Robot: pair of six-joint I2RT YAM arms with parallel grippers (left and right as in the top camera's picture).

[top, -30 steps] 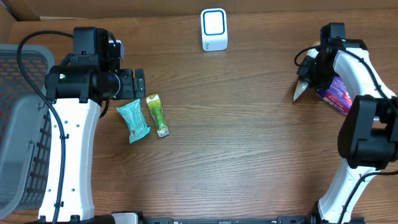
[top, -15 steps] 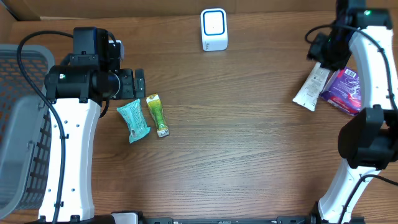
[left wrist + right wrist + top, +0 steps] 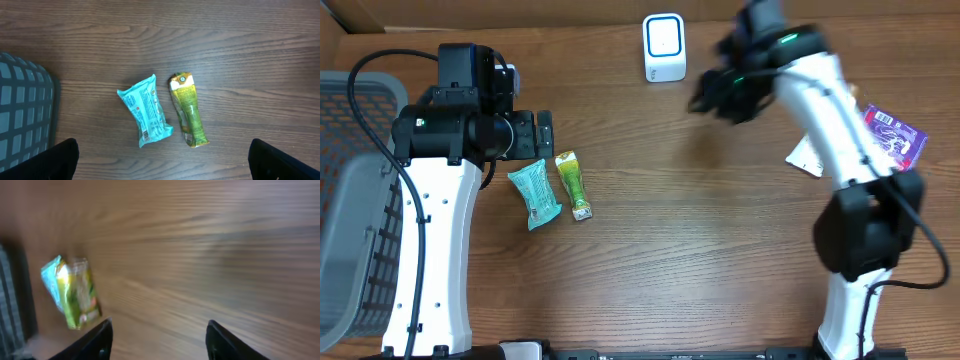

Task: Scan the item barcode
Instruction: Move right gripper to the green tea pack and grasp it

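A teal packet [image 3: 534, 195] [image 3: 147, 111] and a green packet [image 3: 573, 184] [image 3: 187, 109] lie side by side on the wooden table. My left gripper [image 3: 544, 137] [image 3: 160, 167] hovers open high above them with nothing between its fingers. The white and blue scanner [image 3: 664, 47] stands at the table's far edge. My right gripper [image 3: 712, 95] [image 3: 161, 341] is blurred in mid-air to the right of the scanner, open and empty. In the right wrist view both packets [image 3: 72, 292] show far to the left. A white packet [image 3: 807, 155] and a purple packet [image 3: 895, 133] lie at the right.
A grey mesh basket [image 3: 355, 200] [image 3: 22, 115] stands at the table's left edge, close to the left arm. The right arm's white link [image 3: 830, 110] stretches across the white packet's side of the table.
My right gripper has opened, let go of the white packet at the right, and swung left toward the scanner. The left arm has not moved.
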